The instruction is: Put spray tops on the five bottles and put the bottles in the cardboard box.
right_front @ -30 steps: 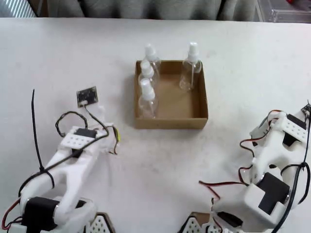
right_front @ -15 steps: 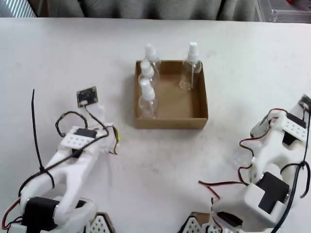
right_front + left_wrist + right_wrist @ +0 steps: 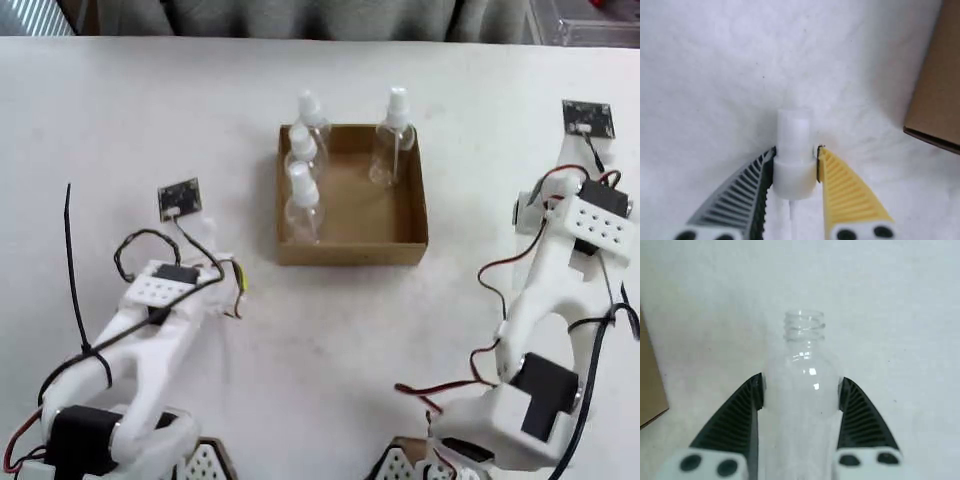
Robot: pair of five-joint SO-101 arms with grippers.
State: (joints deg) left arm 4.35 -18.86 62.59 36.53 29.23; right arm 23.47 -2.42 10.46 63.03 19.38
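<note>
My left gripper (image 3: 795,150) is shut on a white spray top (image 3: 794,170), held low over the table beside a corner of the cardboard box (image 3: 937,100). My right gripper (image 3: 801,384) is shut on a clear bottle (image 3: 803,347) whose threaded neck is bare. In the high view the cardboard box (image 3: 350,250) sits at the table's middle with several capped bottles in it, three along one side (image 3: 303,195) and one at the far corner (image 3: 393,135). The left arm (image 3: 150,320) lies at the near left. The right arm (image 3: 565,260) stretches along the right side.
Red and black cables trail from both arms onto the table near the front (image 3: 440,395). A clear plastic container (image 3: 590,25) stands at the back right corner. White table surface lies open between the box and both arms.
The right arm has swung and stretched toward the far side of the table, carrying the bottle. The left arm has kept still, and the box and its bottles are unchanged.
</note>
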